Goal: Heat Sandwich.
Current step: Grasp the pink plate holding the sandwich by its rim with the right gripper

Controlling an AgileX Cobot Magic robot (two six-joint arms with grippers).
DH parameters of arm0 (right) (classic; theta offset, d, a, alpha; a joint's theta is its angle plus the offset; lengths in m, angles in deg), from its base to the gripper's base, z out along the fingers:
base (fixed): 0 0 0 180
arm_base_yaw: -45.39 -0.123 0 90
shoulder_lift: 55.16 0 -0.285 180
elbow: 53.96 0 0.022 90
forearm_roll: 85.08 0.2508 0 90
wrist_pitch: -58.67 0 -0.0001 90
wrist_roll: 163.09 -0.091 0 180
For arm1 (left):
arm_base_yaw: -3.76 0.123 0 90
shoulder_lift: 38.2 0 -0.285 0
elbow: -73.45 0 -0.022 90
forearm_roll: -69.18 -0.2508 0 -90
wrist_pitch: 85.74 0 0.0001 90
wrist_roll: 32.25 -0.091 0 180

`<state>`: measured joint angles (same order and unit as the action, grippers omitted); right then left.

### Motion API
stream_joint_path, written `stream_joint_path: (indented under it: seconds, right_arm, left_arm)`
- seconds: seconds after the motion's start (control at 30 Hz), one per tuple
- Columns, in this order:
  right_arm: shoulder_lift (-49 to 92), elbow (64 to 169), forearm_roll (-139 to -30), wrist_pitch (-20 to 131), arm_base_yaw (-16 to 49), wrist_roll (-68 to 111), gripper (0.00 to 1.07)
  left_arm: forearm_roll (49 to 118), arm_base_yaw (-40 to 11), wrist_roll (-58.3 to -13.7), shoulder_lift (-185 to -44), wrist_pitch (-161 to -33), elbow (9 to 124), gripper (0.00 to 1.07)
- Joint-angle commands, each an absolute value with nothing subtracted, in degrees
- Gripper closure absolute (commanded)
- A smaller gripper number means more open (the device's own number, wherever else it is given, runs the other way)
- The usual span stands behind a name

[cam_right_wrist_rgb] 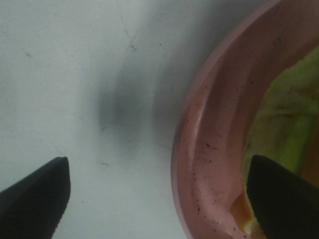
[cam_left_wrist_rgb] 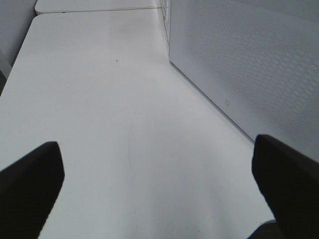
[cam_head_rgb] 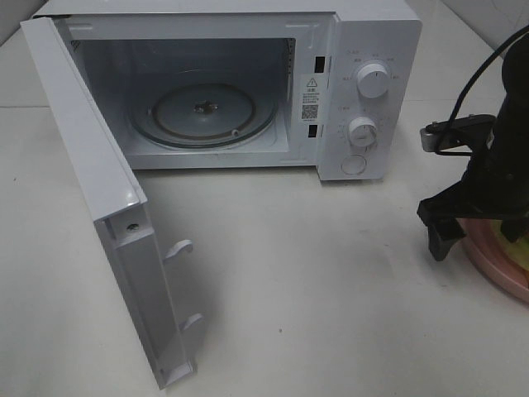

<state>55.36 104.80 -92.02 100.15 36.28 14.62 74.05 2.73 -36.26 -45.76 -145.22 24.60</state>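
Note:
The sandwich (cam_right_wrist_rgb: 286, 114) lies on a round pink plate (cam_right_wrist_rgb: 209, 139). Only its green lettuce and a bit of orange crust show, at the table's far right edge (cam_head_rgb: 519, 252). My right gripper (cam_right_wrist_rgb: 159, 199) hangs open just over the plate's rim (cam_head_rgb: 496, 269), one finger outside the plate over the table, the other over the sandwich; it touches nothing (cam_head_rgb: 475, 240). My left gripper (cam_left_wrist_rgb: 159, 199) is open and empty, low above bare white table beside the microwave's open door. The high camera does not catch it.
A white microwave (cam_head_rgb: 376, 41) stands at the back with its door (cam_head_rgb: 91, 190) swung wide out toward the front left. Its glass turntable (cam_head_rgb: 207, 116) is bare. Two knobs (cam_head_rgb: 372, 81) sit on the right panel. White tabletop (cam_head_rgb: 314, 273) lies between the door and the plate.

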Motion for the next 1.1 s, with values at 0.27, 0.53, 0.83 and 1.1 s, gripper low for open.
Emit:
stream_joint_path:
  seconds: [0.27, 0.53, 0.83, 1.1]
  right_arm:
    - [59.9, 105.0, -94.5, 95.7, 36.6, 12.8, 0.19]
    - [61.8, 104.9, -94.9, 94.3, 36.6, 12.0, 0.21]
    - [62.1, 104.9, -94.9, 93.5, 36.6, 11.8, 0.23]
    - [62.1, 104.9, -94.9, 94.7, 36.6, 11.8, 0.33]
  left_arm:
    - [74.3, 2.7, -36.3, -44.2, -145.2, 24.5, 0.09]
    - [74.3, 2.7, -36.3, -44.2, -145.2, 24.5, 0.09]
    - [74.3, 2.7, -36.3, -44.2, -145.2, 24.5, 0.09]
    - [74.3, 2.7, -36.3, -44.2, -145.2, 24.5, 0.09]
